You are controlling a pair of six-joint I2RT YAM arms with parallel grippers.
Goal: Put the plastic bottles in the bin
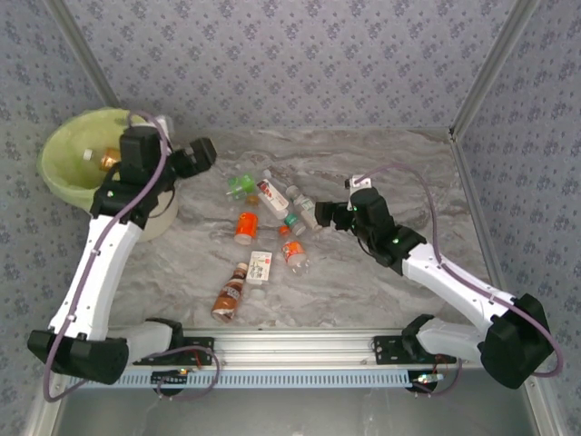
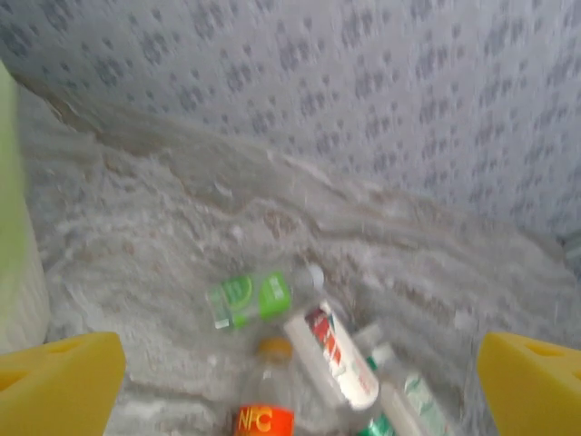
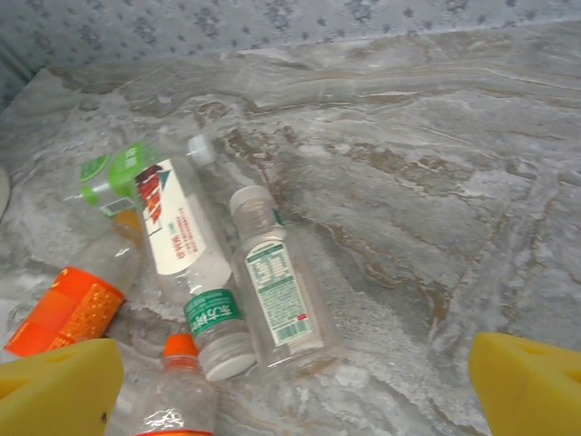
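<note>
Between picks: L gripper (image 1: 203,153) by the bin (image 1: 56,173), R gripper (image 1: 324,216) near the bottles (image 1: 246,224) on the table (image 1: 390,163), both wide apart & empty (bin holds a couple). Next: drop onto one, close

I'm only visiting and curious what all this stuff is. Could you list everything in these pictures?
bin: 1, white with a yellow-green liner, far left
bottle in the bin: at least 1, orange-brown
green-labelled bottle: 1, clear, far end of the pile
white-and-red-labelled bottle: 1, clear, just right of it
green-and-white-labelled bottles: 2, clear, right edge of the pile
orange-labelled bottle: 1, middle of the pile
orange-capped bottle: 1, clear, nearer the arms
white-labelled bottle: 1, near side
brown bottle: 1, nearest the arms
table: 1, grey marble
walls: grey-blue, patterned, behind and at both sides
left gripper: yellow pads, open, beside the bin
right gripper: yellow pads, open, right of the pile
</note>
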